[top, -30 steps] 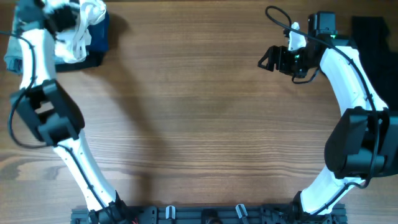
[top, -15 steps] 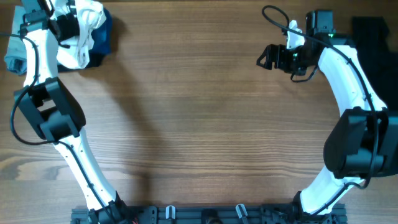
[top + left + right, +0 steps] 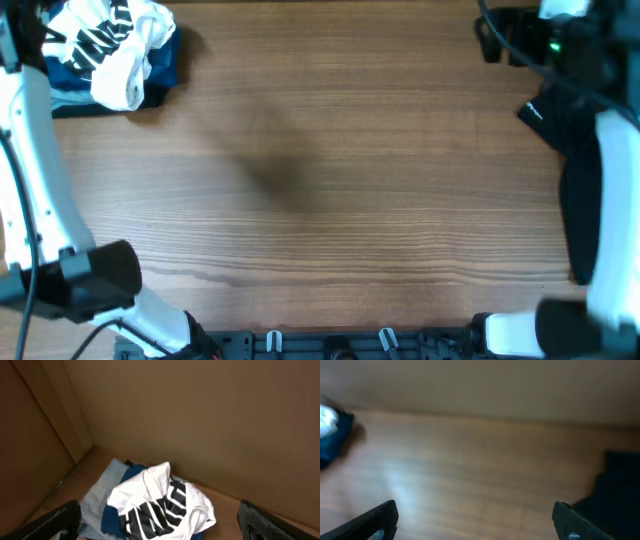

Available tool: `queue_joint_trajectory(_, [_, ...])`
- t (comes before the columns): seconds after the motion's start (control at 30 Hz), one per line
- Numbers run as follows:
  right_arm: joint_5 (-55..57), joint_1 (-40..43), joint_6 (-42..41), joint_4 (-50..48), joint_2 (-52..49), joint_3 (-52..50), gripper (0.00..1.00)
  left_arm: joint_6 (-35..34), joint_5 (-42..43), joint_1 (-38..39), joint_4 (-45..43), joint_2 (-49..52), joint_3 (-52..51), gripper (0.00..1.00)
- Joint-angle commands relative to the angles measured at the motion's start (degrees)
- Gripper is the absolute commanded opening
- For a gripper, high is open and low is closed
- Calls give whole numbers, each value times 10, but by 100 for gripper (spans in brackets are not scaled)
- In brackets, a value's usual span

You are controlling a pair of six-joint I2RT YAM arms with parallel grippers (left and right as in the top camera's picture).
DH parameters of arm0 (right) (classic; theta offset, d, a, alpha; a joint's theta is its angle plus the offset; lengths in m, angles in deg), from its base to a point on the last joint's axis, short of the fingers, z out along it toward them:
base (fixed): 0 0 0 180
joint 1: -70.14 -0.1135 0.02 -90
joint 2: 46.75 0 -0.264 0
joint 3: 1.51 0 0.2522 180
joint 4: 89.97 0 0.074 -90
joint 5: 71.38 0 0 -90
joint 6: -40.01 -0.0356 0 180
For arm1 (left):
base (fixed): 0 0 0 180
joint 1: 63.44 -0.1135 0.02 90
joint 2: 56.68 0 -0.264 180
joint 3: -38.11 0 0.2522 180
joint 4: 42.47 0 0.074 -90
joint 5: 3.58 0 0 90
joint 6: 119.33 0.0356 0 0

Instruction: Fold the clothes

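The white shirt with bold black striped print point(image 3: 110, 45) lies crumpled on top of a pile at the table's far left corner, over a dark blue garment point(image 3: 165, 72). In the left wrist view the shirt point(image 3: 165, 505) lies ahead of my left gripper point(image 3: 159, 507), which is open, empty and apart from it. A pale grey-blue garment point(image 3: 97, 502) lies under the pile. My right gripper point(image 3: 475, 506) is open and empty over bare wood. The black garment point(image 3: 620, 485) lies to its right; its small white logo is visible.
The wooden table point(image 3: 330, 180) spans the overhead view. Brown walls point(image 3: 200, 420) stand right behind the pile, meeting in a corner. My right arm point(image 3: 610, 200) fills the right edge of the overhead view and my left arm point(image 3: 30, 150) the left edge.
Both arms have lifted up and outward. The left gripper has drawn back from the pile, and the white shirt now lies loose with its print showing. The right gripper has swung toward the far right.
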Motion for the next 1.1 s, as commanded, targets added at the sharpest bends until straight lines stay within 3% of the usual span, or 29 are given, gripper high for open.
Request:
queue_joint_trajectory(0.0, [11, -1, -17, -2, 96, 13, 100, 3, -6, -3, 5, 20, -9, 100])
queue_joint_trajectory(0.17, [12, -1, -18, -1, 152, 13, 100, 3, -6, -3, 5, 23, -9, 100])
queue_joint_trajectory(0.47, [12, -1, -27, 8, 143, 10, 100, 3, -6, -3, 5, 23, -9, 100])
queue_joint_trajectory(0.57, [21, -2, -20, -2, 181, -32, 100, 3, -6, -3, 5, 23, -9, 100])
queue_joint_trajectory(0.63, [38, -2, -20, -48, 228, -106, 100, 3, -6, -3, 5, 23, -9, 100])
queue_joint_trajectory(0.87, [37, -2, -24, -338, 477, -539, 100, 3, -6, -3, 5, 23, -9, 100])
queue_joint_trajectory(1.07, [7, -15, -24, -531, 643, -827, 100, 3, -6, -3, 5, 23, -9, 100])
